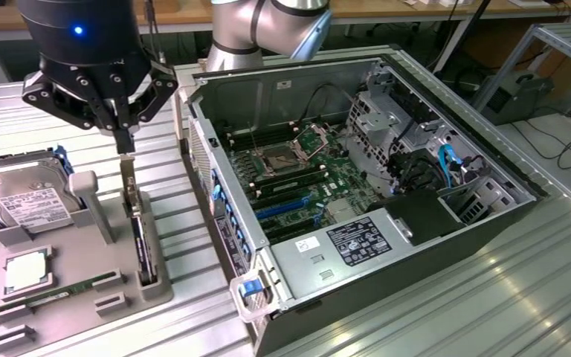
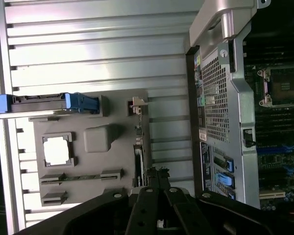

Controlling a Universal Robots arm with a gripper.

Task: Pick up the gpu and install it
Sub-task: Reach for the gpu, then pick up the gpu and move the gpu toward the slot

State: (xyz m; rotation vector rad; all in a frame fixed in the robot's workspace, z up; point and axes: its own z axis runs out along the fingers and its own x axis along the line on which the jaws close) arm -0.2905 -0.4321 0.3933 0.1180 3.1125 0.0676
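The gpu point(image 1: 139, 230) stands on edge in a slot of the grey holder tray point(image 1: 77, 312), its silver bracket end point(image 1: 128, 178) pointing up. In the wrist view the gpu point(image 2: 139, 147) appears edge-on as a thin dark strip. My gripper point(image 1: 125, 147) hangs nearer the card's other end, fingers shut together with nothing between them. The fingertips sit well above the card's top edge; they do not touch it. In the wrist view the gripper point(image 2: 154, 175) lines up over the card's near end.
The tray also holds a silver hard drive point(image 1: 23, 202), a square processor chip point(image 1: 27, 271) and a narrow memory stick point(image 1: 57, 294). On the exterior view's right lies the open computer case point(image 1: 464, 141), its motherboard point(image 1: 300, 175) and blue slots point(image 1: 285, 208) exposed.
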